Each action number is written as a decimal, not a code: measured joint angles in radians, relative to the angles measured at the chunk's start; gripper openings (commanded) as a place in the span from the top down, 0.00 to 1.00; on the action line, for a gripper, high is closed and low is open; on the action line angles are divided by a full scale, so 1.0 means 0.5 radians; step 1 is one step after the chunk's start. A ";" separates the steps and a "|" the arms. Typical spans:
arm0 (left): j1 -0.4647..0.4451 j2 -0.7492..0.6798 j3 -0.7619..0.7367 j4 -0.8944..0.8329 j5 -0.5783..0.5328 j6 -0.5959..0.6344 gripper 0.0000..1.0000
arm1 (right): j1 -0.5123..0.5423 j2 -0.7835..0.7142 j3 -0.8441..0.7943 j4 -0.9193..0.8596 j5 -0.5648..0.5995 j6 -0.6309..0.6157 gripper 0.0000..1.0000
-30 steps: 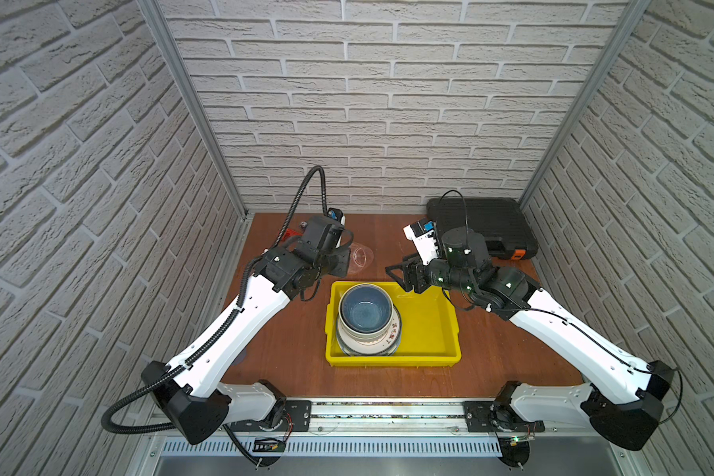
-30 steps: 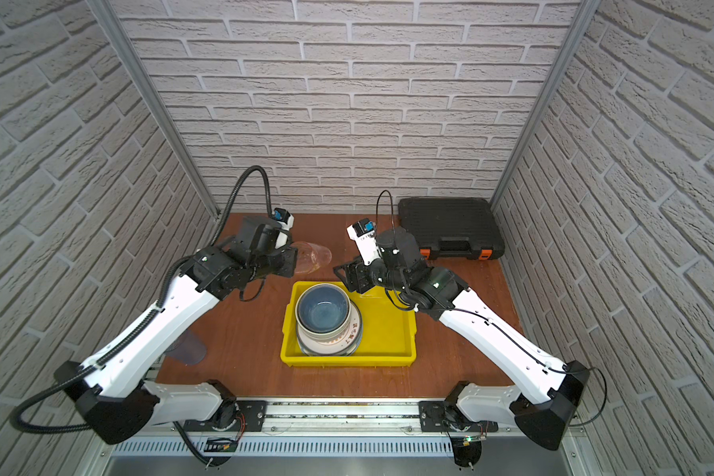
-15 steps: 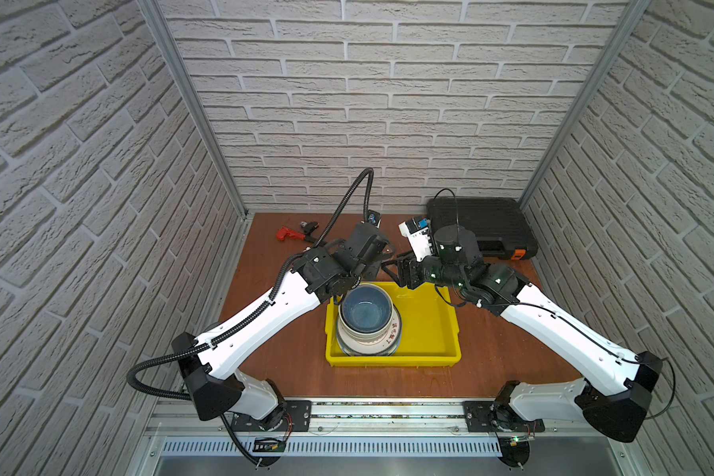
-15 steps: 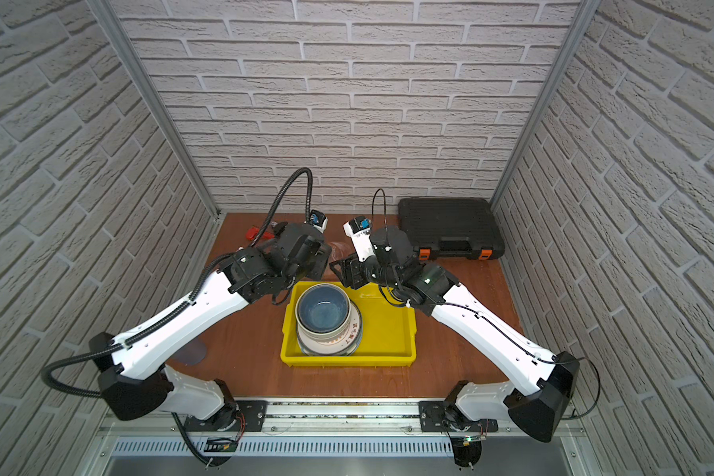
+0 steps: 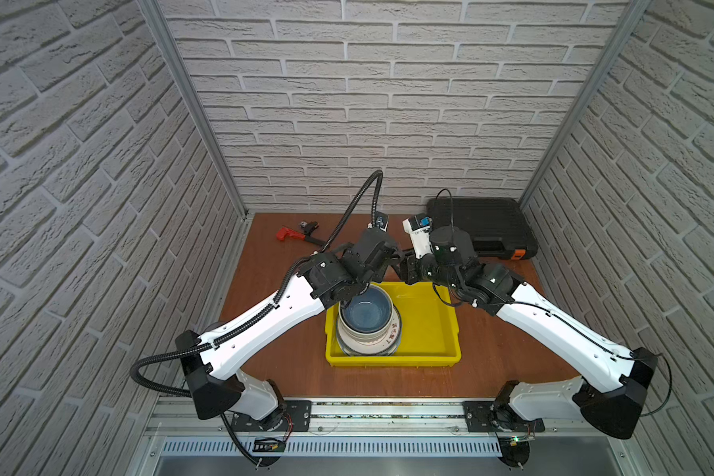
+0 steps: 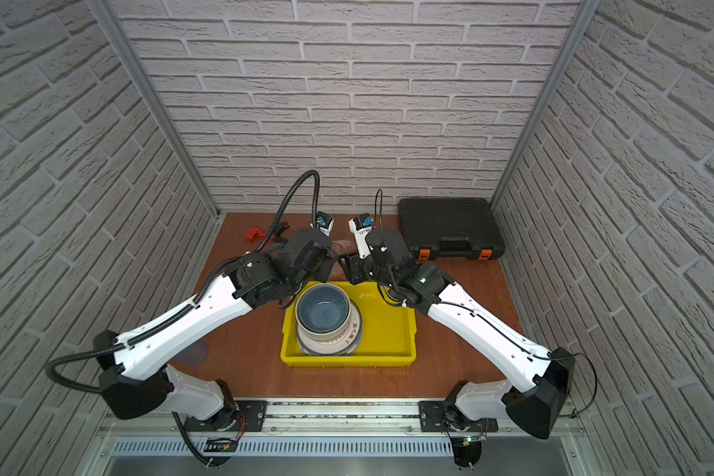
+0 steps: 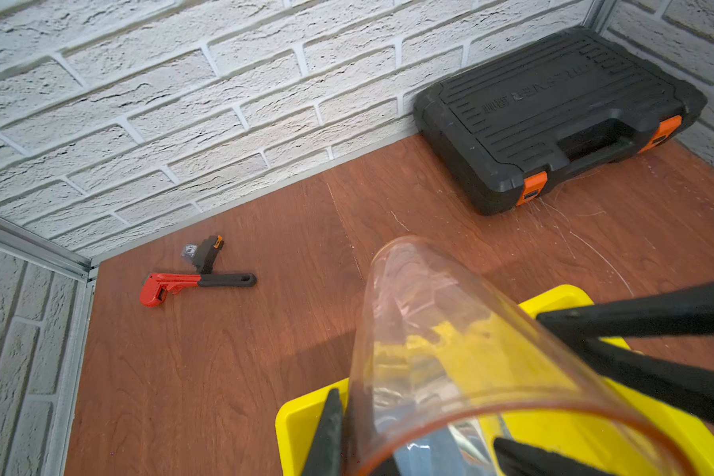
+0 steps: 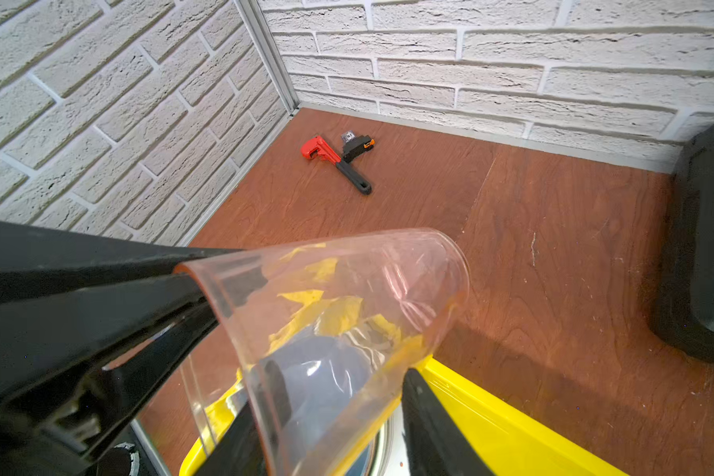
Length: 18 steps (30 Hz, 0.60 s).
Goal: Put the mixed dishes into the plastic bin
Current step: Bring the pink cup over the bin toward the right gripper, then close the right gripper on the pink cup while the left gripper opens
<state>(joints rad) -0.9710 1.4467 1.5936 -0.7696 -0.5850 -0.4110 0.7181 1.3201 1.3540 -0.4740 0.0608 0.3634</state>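
Note:
A see-through pinkish tumbler (image 7: 450, 329) hangs tilted over the far edge of the yellow plastic bin (image 5: 429, 329). My left gripper (image 7: 413, 424) is shut on the tumbler's rim. My right gripper (image 8: 339, 379) straddles the tumbler (image 8: 347, 288). One of its fingers (image 8: 429, 412) lies against the wall. Whether the pair presses it does not show. Inside the bin, a dark-blue bowl (image 5: 367, 310) tops a stack with a white printed plate (image 5: 392, 336). Another tinted tumbler (image 6: 194, 352) lies on the table under my left arm.
A red-and-black wrench (image 5: 293, 234) and a small black part (image 7: 205, 253) lie at the back left. A black case with orange latches (image 5: 481, 226) fills the back right corner. Brick walls close in three sides. Both forearms cross above the bin's far corners.
My left arm has swung right from the back left, carrying the tumbler to the bin's far edge. My right gripper has barely shifted and now meets it there.

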 measured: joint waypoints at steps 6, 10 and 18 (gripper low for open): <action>-0.024 0.004 -0.007 0.006 -0.030 0.021 1.00 | 0.011 0.000 0.006 0.000 0.066 0.036 0.68; -0.037 0.021 -0.007 0.011 -0.043 0.013 1.00 | 0.022 0.000 0.015 -0.014 0.126 0.027 0.80; -0.041 0.040 -0.007 0.000 -0.019 -0.021 1.00 | 0.027 0.003 0.015 -0.058 0.156 0.032 0.93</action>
<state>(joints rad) -0.9916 1.4666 1.5902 -0.7696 -0.5945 -0.4213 0.7315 1.3216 1.3617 -0.5030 0.1390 0.3794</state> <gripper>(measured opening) 0.099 0.187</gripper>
